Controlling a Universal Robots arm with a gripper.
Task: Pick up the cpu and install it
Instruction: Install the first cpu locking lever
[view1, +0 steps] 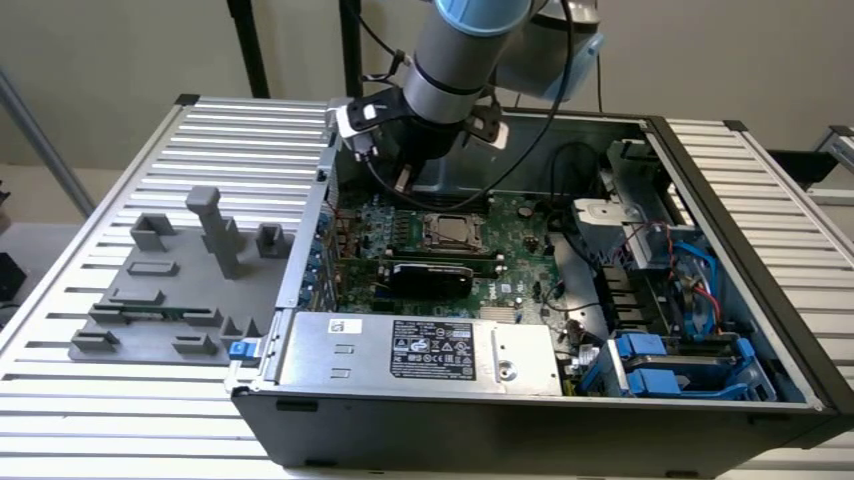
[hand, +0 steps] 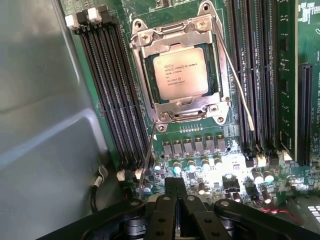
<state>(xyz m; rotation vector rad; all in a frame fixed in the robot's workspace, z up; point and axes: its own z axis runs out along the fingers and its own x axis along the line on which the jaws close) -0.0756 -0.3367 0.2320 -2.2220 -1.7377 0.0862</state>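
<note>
You had the computer case (view1: 534, 430) lying open on the slatted table (view1: 254, 130), its walls fencing in the motherboard (view1: 514, 235). The arm (view1: 447, 70) reached down near the case's far wall, with open room above. The gripper (hand: 176, 181) hung over the board, its fingers pressed together and empty. The cpu (hand: 180, 73) lay flat inside the socket frame (hand: 175, 107), with memory slots (hand: 112, 95) crowding both sides.

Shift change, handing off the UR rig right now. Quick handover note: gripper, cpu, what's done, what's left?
Gripper: shut and empty, hovering above the motherboard close to the socket.
Cpu: lies flat inside the metal socket frame, label up.
Done: pick and placement, by the look of it.
Left: the wire levers seem to stand unlatched, so the socket looks unlocked.
</note>
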